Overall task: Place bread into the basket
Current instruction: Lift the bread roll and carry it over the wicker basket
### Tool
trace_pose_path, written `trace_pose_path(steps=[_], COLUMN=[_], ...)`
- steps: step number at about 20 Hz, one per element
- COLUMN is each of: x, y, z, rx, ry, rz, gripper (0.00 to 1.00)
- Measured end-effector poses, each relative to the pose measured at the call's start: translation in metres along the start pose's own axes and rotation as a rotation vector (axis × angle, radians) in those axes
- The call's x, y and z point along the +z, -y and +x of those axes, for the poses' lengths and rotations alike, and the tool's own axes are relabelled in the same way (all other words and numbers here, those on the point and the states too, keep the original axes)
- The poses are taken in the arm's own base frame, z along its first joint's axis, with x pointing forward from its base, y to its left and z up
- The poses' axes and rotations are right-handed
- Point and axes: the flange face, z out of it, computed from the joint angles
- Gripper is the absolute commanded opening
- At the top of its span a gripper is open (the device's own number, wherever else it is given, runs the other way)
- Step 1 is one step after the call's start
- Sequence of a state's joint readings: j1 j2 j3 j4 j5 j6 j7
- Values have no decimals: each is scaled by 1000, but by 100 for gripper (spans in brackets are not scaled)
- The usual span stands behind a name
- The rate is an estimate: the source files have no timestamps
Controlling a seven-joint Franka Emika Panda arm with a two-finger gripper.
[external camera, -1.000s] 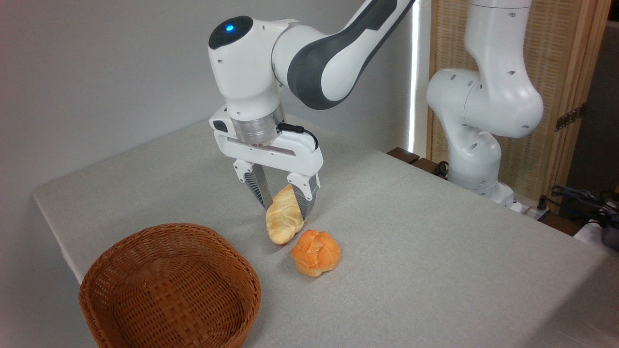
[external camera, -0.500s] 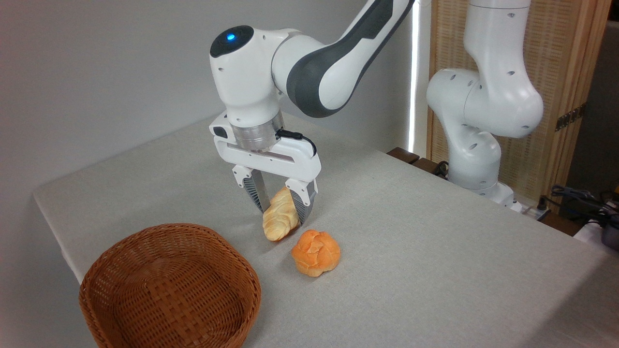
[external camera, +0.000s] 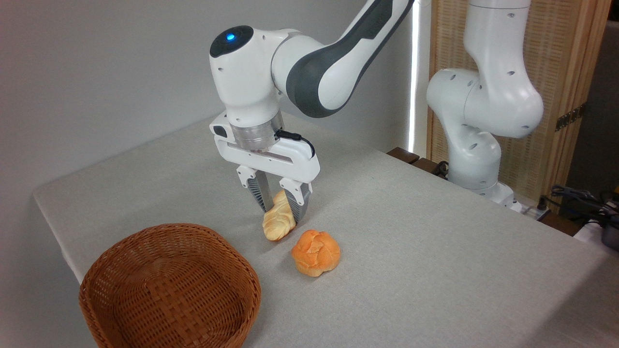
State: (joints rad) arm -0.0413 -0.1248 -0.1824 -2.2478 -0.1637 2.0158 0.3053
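Camera view, fixed, looking down across the table corner:

Table: flat top under a pale grey cloth [external camera: 435, 251]; one corner points toward 9 o'clock.

Arm: white and dark grey Panda arm [external camera: 319, 58], coming in from 1 o'clock, wrist turned straight down, blue light lit on the joint cap.

Gripper: white two-finger gripper [external camera: 280, 212] with ribbed grey fingers [external camera: 296, 207], pointing down; the fingers are drawn in against the bread, one on each side of its upper end.

Bread: long pale yellow-golden loaf with a braided, ridged crust [external camera: 278, 224], tilted, upper end between the fingers, lower end toward 7 o'clock. Lower tip sits at or just off the cloth; cannot tell which. It lies outside the basket, at about 1 o'clock from it and well apart from the rim.

Bun: round orange-brown bun with a cracked top [external camera: 316, 252], resting on the cloth at 4 o'clock from the loaf, near it, not touching.

Basket: round shallow reddish-brown woven wicker basket [external camera: 121, 309], at the near edge of the table, 7 o'clock from the gripper.

Background: wooden slatted screen [external camera: 566, 87] at 2 o'clock; dark cables [external camera: 580, 198] beside the table at 3 o'clock.
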Motion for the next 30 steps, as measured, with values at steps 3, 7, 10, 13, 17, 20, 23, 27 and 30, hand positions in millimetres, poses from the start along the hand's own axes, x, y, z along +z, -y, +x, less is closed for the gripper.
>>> trace_pose_path(steps=[3,7,10,13,17,20,23,27,30], x=[0,0,-5,-18,-50,-89,-121,-145,-142], y=[0,-1,-2,-5,-6,-4,1,21,38], z=[0,0,0,-1,0,8,19,45,80], rx=[2,26,105,207,331,395,422,445,454], ry=[0,-1,0,25,42,-1,-53,-111,-173], rz=[0,1,0,-12,-2,65,105,126,145], gripper=[37,35,35,37,40,40,40,45,45])
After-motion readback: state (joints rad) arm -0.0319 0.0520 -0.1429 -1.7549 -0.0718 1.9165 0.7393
